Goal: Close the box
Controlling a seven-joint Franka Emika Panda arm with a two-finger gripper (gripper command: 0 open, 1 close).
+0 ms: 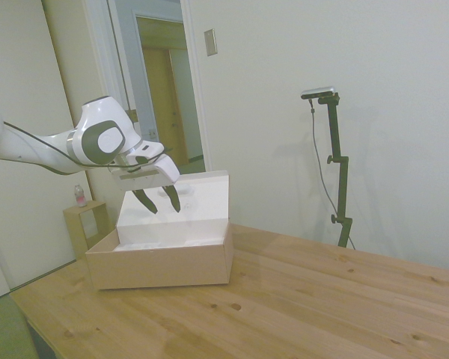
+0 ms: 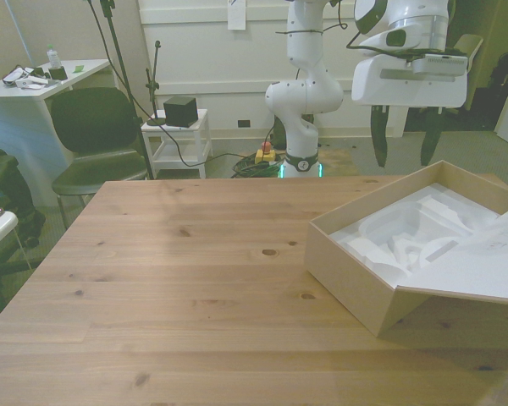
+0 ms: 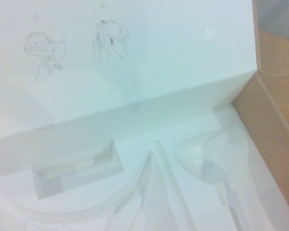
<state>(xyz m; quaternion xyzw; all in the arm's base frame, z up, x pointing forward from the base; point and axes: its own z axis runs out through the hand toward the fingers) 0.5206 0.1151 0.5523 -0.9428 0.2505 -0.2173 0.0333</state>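
Note:
The box (image 1: 162,263) (image 2: 349,272) is brown cardboard, shallow and wide, and stands open on the wooden table. Its white lid (image 1: 181,198) (image 2: 488,264) is raised, standing behind the tray in the side view. A white moulded insert (image 2: 411,235) (image 3: 149,192) fills the inside. My gripper (image 1: 156,200) (image 2: 404,145) hangs open above the box's far part, in front of the raised lid, touching nothing. The wrist view looks down on the insert and the lid's inner face (image 3: 111,62), which carries faint line drawings.
In the side view a small wooden stand (image 1: 83,224) with a bottle sits beyond the box, near a doorway. The front view shows a dark chair (image 2: 93,139), a white cart (image 2: 176,139) and a white desk (image 2: 34,93) past the table's far edge.

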